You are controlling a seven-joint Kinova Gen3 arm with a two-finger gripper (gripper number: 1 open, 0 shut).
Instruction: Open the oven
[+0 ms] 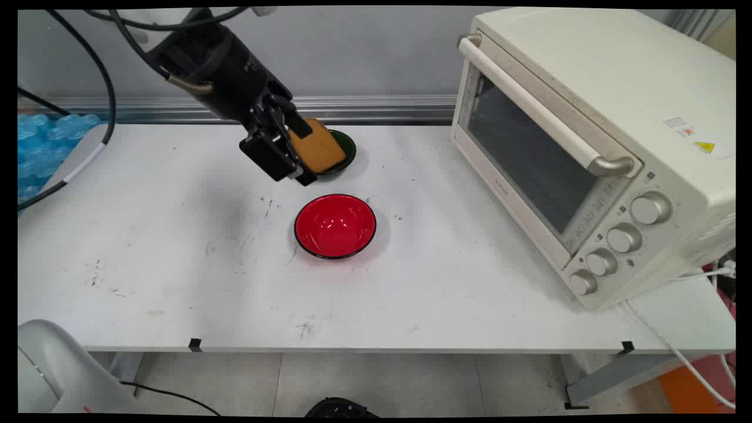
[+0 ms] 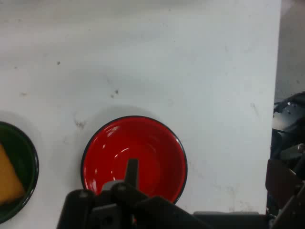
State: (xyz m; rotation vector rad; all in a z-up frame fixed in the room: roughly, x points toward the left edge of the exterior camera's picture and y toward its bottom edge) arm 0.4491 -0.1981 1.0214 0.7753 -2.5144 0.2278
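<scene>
I see the end effector [image 1: 289, 151] hovering above the bench [image 1: 147, 252], over the red bowl [image 2: 136, 155]. Beside it, a green bowl [image 1: 348, 147] holds a toast slice [image 1: 320, 151]. I cannot tell whether it's open or closed.

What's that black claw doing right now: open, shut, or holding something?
Gripper: cannot tell whether open or shut; it hangs above the red bowl. The orange slice lies in the green bowl, not in its grasp.

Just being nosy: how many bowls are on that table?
2. A red bowl sits empty mid-table; a dark green bowl behind it holds an orange slab, partly hidden by the gripper.
</scene>
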